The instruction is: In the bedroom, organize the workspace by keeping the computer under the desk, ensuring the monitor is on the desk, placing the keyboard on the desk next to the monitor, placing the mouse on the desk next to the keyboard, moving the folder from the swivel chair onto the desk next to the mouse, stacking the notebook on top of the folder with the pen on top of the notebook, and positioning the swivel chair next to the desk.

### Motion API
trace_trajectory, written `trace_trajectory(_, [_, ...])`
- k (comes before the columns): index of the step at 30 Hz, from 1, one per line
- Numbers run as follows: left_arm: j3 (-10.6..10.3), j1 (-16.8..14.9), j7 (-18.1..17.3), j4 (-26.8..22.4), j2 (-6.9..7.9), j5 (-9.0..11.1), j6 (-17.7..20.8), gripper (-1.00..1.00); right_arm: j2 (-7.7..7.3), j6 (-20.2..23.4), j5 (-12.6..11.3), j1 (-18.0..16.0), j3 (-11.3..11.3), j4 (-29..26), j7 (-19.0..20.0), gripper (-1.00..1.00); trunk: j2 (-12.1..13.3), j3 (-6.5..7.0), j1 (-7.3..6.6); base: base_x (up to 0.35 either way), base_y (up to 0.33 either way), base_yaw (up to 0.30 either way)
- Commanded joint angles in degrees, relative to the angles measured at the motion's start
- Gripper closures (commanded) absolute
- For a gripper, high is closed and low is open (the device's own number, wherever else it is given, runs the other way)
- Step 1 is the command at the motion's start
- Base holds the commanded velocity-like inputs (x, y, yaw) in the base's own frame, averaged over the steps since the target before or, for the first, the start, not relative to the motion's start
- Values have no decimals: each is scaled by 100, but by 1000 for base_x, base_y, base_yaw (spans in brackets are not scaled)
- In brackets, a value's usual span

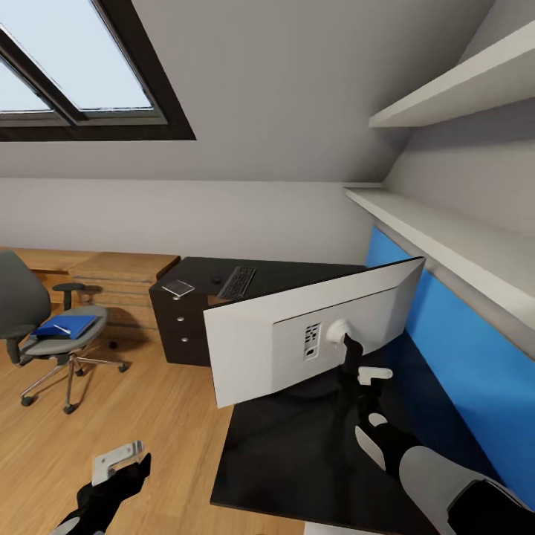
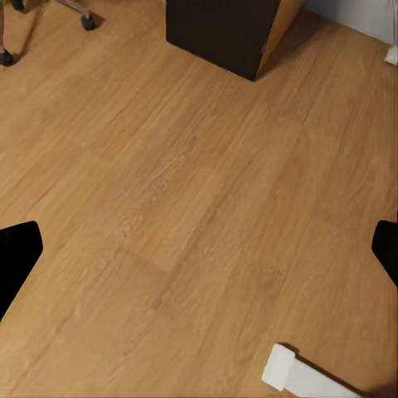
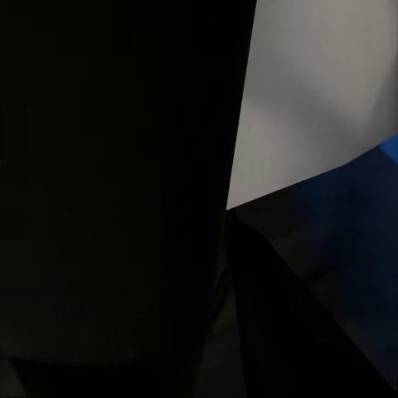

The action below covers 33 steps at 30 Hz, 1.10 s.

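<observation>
Sloped attic walls, a skylight and pale wooden flooring (image 2: 199, 199) frame the scene, and everything below is placed relative to the long black desk (image 1: 297, 461). At the right gripper (image 1: 349, 349), the dark fingers are seen pressed up against the round white mount at the back of the large white-backed flat monitor (image 1: 312, 334); the stand neck seems to be clasped, but how tightly the fingers are closed cannot be told, since the right wrist view is almost wholly dark. The monitor is held tilted above the near end of the desk, its lower edge apparently just clear of the top. The left gripper (image 1: 111, 464) hangs off the desk's near left edge, over the floor, with its fingers spread wide and nothing between them. At the desk's far end a black keyboard (image 1: 236, 282) lies flat, with a small black mouse (image 1: 216, 279) just beside it and a pale notebook (image 1: 178, 288) nearer the corner. Well away from the desk, a blue folder (image 1: 67, 327) rests on the seat of the grey swivel chair (image 1: 44, 334). For the step in hand, the monitor would best be levelled first, then lowered slowly until the base sits fully on the desk, well back from the edge, and released only once it stands steady.
</observation>
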Motion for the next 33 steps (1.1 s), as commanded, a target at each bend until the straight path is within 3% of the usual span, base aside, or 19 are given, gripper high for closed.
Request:
trace_trajectory(1, [3,-6,53,-153,-3,66,135,-100,-11,-45,-178,-3,116,12,-60,100,-6,-8,2,0,0,0])
trace_trajectory(7, [33,-101,69,-358,-111,79,297,-100,-15,-16,-178,-3,115,18,-67,100,-6,-8,2,0,0,0])
trace_trajectory(16, [19,-111,63,-219,-119,54,275,-100,-17,-22,-186,-3,120,29,-68,100,-6,-8,2,74,-131,0])
trace_trajectory(33, [14,-111,54,-221,-113,54,279,-100,-24,-53,-187,-3,117,30,-68,100,-6,7,2,3,-6,-38])
